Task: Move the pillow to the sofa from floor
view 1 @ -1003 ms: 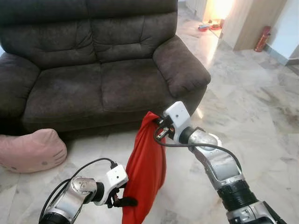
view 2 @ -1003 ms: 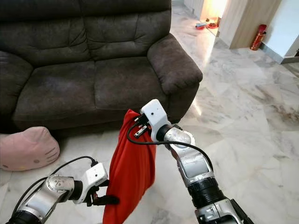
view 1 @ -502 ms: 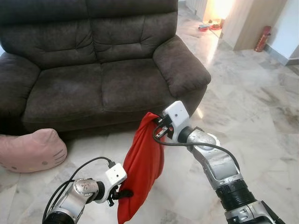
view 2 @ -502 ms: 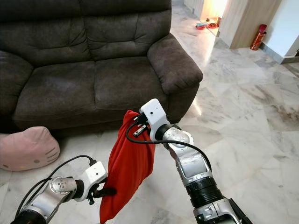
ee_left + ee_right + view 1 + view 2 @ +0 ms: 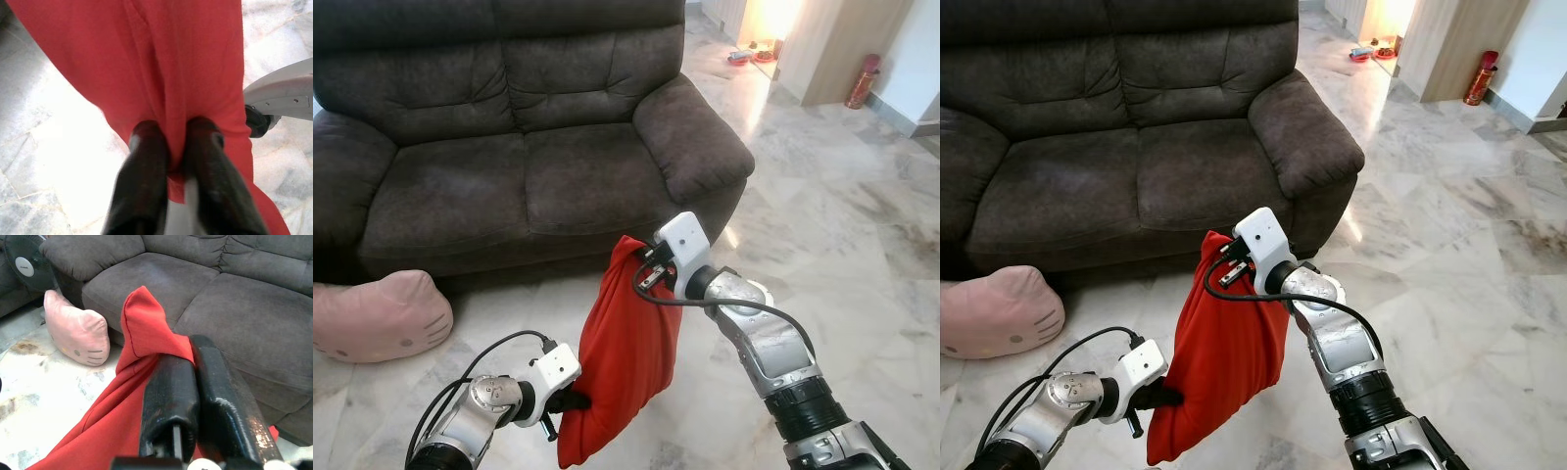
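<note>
A red pillow hangs limp above the marble floor, in front of the dark brown sofa. My right gripper is shut on the pillow's top corner; in the right wrist view its fingers pinch the red fabric. My left gripper is shut on the pillow's lower left edge. In the left wrist view a fold of the pillow is squeezed between the two black fingers.
A pink cat-face cushion lies on the floor by the sofa's left front. A black fan stands beyond it. Open marble floor spreads to the right, with a doorway and a red cylinder far back.
My left gripper has closed in on the pillow's lower edge and now pinches it. The pillow's bottom has bunched and spread wider. The right gripper still holds the top corner.
</note>
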### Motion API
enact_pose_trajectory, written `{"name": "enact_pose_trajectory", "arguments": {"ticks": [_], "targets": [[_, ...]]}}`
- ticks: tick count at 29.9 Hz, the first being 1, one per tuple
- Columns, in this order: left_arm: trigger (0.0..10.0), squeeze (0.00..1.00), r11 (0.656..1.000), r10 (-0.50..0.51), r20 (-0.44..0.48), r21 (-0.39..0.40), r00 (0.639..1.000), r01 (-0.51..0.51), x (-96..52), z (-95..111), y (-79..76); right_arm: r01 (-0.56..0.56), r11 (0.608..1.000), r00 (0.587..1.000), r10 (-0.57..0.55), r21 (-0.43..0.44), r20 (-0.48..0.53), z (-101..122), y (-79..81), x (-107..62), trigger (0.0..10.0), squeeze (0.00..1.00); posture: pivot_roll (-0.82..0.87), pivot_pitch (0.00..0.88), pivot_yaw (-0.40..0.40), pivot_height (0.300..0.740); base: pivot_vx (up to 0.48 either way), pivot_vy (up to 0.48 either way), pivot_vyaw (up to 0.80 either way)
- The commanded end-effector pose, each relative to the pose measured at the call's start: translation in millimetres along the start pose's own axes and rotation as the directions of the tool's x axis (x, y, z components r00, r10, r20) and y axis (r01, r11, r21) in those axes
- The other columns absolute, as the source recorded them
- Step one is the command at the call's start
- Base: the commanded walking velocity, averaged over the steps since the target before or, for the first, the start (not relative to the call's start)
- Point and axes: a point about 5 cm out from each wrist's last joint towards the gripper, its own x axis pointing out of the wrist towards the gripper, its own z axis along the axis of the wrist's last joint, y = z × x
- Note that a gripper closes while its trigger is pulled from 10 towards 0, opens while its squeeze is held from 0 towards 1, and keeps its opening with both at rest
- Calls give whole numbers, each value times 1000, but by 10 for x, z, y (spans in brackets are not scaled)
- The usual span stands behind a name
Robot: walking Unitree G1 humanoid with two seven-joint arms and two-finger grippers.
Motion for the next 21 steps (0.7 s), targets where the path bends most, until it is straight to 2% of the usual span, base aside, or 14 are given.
{"name": "enact_pose_trajectory", "arguments": {"ticks": [1, 21], "targets": [[0, 0, 1000, 0, -12, -11, 1000, 0, -12, -49, 0, 14, 999, 983, -5, -53, 181, 440, -50, 26, 10000, 0, 107, 47, -18, 740, 0, 0, 0], [0, 0, 1000, 0, -12, -11, 1000, 0, -12, -49, 0, 14, 999, 983, -5, -53, 181, 440, -50, 26, 10000, 0, 107, 47, -18, 740, 0, 0, 0]]}}
